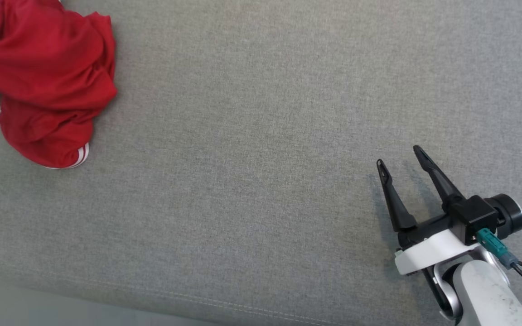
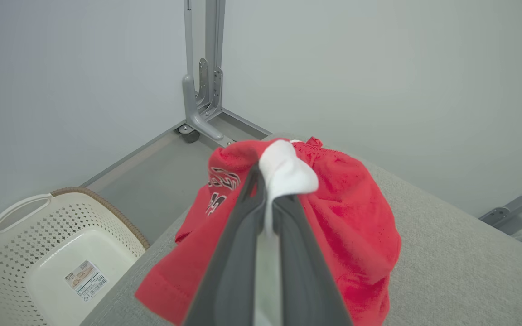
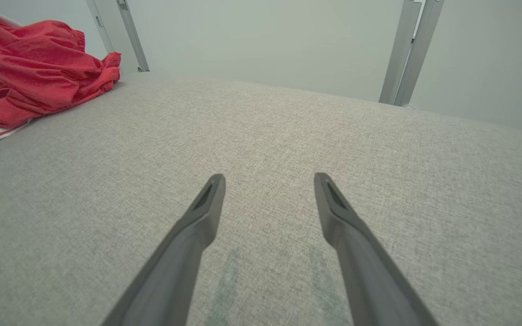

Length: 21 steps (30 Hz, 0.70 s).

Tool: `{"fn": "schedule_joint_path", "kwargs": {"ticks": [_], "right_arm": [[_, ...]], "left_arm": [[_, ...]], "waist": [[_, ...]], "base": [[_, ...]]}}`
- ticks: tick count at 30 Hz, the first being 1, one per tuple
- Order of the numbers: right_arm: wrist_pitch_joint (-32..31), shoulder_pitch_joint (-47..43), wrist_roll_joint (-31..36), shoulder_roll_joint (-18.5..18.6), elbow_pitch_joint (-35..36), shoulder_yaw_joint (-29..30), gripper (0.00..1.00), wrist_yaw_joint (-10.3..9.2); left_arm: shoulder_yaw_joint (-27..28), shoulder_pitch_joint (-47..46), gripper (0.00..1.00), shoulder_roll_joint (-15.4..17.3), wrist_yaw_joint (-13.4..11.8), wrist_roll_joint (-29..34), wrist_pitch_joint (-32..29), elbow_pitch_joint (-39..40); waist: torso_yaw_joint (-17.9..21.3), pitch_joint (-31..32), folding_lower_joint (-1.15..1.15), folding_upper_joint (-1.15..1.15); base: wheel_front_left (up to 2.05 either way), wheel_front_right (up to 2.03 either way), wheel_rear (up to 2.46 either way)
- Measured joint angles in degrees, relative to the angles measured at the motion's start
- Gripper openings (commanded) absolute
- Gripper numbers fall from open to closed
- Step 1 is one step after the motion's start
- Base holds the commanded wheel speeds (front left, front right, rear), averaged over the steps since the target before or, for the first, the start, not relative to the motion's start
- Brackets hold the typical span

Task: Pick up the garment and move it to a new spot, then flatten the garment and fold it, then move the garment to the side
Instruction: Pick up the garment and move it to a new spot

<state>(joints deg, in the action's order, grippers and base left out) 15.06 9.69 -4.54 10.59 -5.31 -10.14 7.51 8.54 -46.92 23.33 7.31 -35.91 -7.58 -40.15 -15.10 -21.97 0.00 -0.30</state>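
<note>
a pale perforated basket (image 2: 21, 213) sits on the floor at the far left, below the bench's edge, with a label on its bottom. above it, at the left corner of the grey bench (image 1: 252, 158), the red garment (image 1: 48, 81) is bunched in a heap, its white-striped hem touching the cloth surface. in the left wrist view the left gripper (image 2: 268, 199) has its fingers pressed together on a white fold of the garment (image 2: 351, 203), with red cloth draped down both sides and black lettering showing on one flap. a grey metal post (image 2: 202, 68) stands behind on the floor. the middle of the bench is bare grey weave. well apart from the garment, at the right, the right gripper (image 1: 399, 156) hangs low over the bench with its fingers spread and nothing between them.
</note>
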Motion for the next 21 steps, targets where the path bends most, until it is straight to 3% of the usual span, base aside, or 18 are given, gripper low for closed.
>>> {"fn": "schedule_joint_path", "kwargs": {"ticks": [10, 21], "right_arm": [[0.0, -0.6, -1.1, -4.0, -0.7, -0.9, 1.00, 0.00], [0.0, -2.2, -2.1, -6.3, -0.7, 0.5, 1.00, 0.00]], "left_arm": [[-2.9, 3.2, 0.00, 0.9, -0.5, -4.2, -7.0, 22.7], [-7.9, 7.2, 0.00, -3.2, -4.7, -6.4, -16.2, 46.6]], "waist": [[2.2, 5.4, 0.00, 0.00], [9.8, 7.9, 0.00, 0.00]], "base": [[0.00, 0.00, 0.00], [0.00, 0.00, 0.00]]}}
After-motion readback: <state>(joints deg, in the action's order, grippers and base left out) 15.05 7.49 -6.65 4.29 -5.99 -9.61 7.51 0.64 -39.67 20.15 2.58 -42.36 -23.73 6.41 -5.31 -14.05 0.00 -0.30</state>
